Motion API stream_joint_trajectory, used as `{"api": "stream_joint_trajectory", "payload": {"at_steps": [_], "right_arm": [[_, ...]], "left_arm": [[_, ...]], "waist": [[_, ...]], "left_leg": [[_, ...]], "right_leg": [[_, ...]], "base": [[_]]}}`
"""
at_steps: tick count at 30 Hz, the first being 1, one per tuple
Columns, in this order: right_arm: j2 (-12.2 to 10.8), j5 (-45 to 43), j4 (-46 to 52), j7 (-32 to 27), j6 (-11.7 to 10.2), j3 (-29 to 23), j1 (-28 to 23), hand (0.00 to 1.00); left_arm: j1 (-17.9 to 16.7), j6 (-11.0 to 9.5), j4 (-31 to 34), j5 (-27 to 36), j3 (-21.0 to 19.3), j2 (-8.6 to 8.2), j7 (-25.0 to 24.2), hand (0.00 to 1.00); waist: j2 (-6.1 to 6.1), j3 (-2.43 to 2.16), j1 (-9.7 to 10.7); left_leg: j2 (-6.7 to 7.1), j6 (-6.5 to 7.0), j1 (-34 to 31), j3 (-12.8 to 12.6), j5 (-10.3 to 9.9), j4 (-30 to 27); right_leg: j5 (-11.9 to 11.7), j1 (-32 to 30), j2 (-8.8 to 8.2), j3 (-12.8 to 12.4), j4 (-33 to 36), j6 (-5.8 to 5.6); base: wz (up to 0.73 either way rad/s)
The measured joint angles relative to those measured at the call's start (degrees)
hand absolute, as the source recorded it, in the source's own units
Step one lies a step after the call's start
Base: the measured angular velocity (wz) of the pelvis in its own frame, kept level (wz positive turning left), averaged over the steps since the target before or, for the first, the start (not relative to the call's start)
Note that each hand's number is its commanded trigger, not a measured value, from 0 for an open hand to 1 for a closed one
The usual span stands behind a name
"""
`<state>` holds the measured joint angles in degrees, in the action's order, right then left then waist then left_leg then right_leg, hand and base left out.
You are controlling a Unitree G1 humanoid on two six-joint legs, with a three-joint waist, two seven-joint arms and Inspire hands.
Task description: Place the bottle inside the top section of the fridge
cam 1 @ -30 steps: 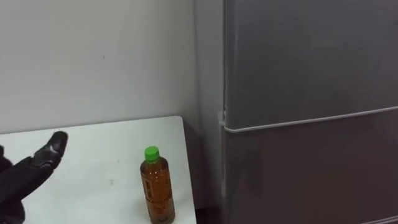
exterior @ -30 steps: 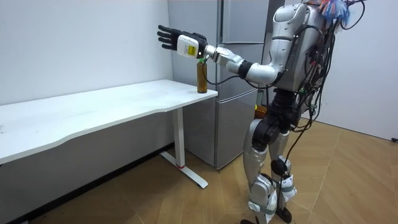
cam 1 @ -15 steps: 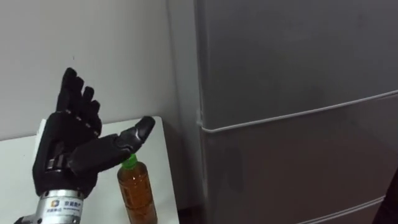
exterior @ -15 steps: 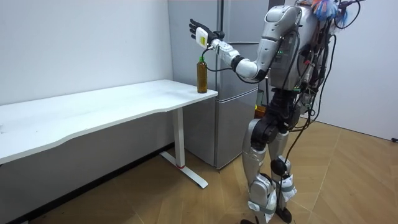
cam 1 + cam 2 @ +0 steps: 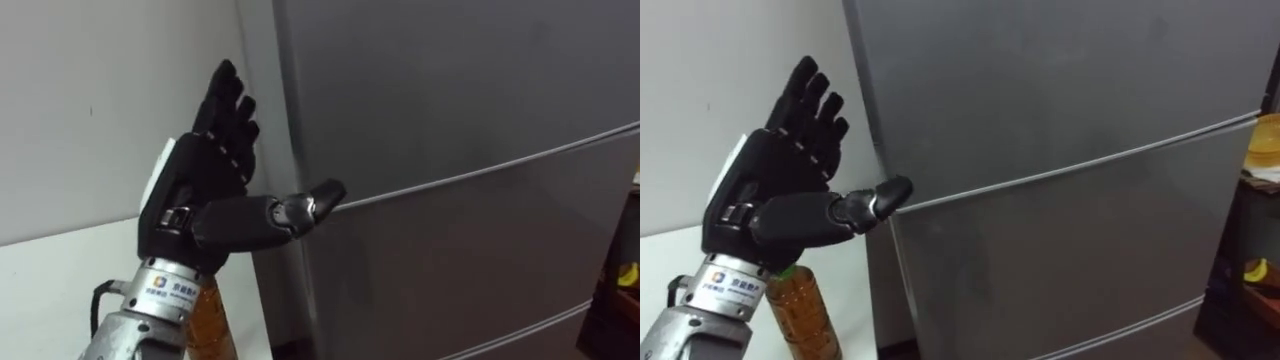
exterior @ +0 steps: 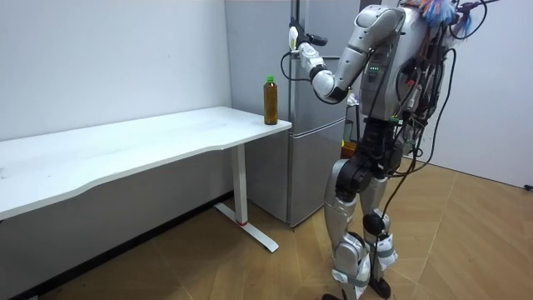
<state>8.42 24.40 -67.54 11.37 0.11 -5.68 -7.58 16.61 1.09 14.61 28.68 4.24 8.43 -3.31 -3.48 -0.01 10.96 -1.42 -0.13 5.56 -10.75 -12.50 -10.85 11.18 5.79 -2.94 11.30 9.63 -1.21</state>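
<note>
Left arm (image 6: 333, 79): out in front of the body, elbow bent at about chest level, forearm slanting upward and forward. Wrist (image 5: 158, 298): in line with the forearm, metal cuff showing below the dark hand. Left hand (image 5: 195, 190): up near head height, holding nothing. Fingers (image 5: 228, 108) straight, close together, pointing up. Thumb (image 5: 290, 212) spread wide, sticking out sideways to the robot's right. In the room view the robot stands upright on both legs.
</note>
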Motion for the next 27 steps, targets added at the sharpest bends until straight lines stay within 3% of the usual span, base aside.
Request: {"api": "stream_joint_trajectory", "payload": {"at_steps": [5, 12, 13, 15, 17, 19, 27], "right_arm": [[0.60, 0.02, -0.01, -0.54, 0.01, 0.85, 0.52, 0.00], [1.01, 0.07, -1.54, -0.58, 0.27, 2.36, 2.02, 0.00], [1.00, 0.06, -1.74, -0.57, 0.36, 2.53, 2.33, 0.00], [1.00, 0.08, -1.89, -0.57, 0.52, 2.80, 2.63, 0.00], [0.99, 0.27, -1.92, -0.57, 0.52, 2.91, 2.60, 0.00], [0.99, 0.30, -2.02, -0.57, 0.45, 3.27, 2.71, 0.00], [1.04, 0.38, -2.50, -0.56, 0.48, 4.53, 3.32, 0.00]], "left_arm": [[0.00, 1.06, 0.00, 1.12, 0.72, 0.00, -0.81, 0.00], [0.12, 1.52, 0.00, 1.14, 1.67, 0.01, -2.03, 0.00], [0.12, 1.53, 0.00, 1.14, 1.68, 0.00, -2.07, 0.22], [0.12, 1.53, 0.00, 1.15, 1.66, 0.00, -2.07, 0.52], [0.12, 1.53, 0.01, 1.18, 1.66, 0.00, -2.08, 0.71], [0.12, 1.67, -0.01, 1.22, 0.98, -0.04, -1.78, 1.00], [0.08, 0.93, 0.17, 3.85, 0.45, 0.03, -1.88, 1.00]], "waist": [[-0.72, 0.46, 0.09], [-0.88, 0.43, 0.58], [-0.88, 0.43, 0.90], [-0.86, 0.44, 1.26], [-0.83, 0.46, 1.29], [-0.66, 0.58, 1.29], [-0.29, 0.76, 0.78]], "left_leg": [[0.02, 0.00, -0.13, -0.01, 0.00, -0.01], [0.02, 0.00, -0.40, -0.01, 0.00, 0.00], [0.02, 0.00, -0.43, 0.00, 0.00, 0.00], [0.02, 0.00, -0.47, 0.01, 0.00, 0.00], [0.02, 0.00, -0.48, 0.04, 0.00, 0.00], [0.02, 0.00, -0.59, 0.11, 0.00, 0.00], [0.13, 0.00, -1.11, 0.63, 0.00, 0.04]], "right_leg": [[0.01, -0.08, -0.01, 0.01, -0.10, -0.01], [0.01, -0.26, 0.01, 0.04, -0.14, -0.01], [0.01, -0.26, 0.01, 0.08, -0.17, -0.01], [0.01, -0.27, 0.02, 0.10, -0.24, -0.01], [0.01, -0.27, 0.02, 0.11, -0.25, -0.01], [0.01, -0.27, 0.02, 0.13, -0.32, -0.01], [-0.20, -0.08, 0.01, 0.59, -1.00, -0.12]], "base": [[0.00], [0.00], [0.00], [0.00], [0.00], [0.02], [0.05]]}}
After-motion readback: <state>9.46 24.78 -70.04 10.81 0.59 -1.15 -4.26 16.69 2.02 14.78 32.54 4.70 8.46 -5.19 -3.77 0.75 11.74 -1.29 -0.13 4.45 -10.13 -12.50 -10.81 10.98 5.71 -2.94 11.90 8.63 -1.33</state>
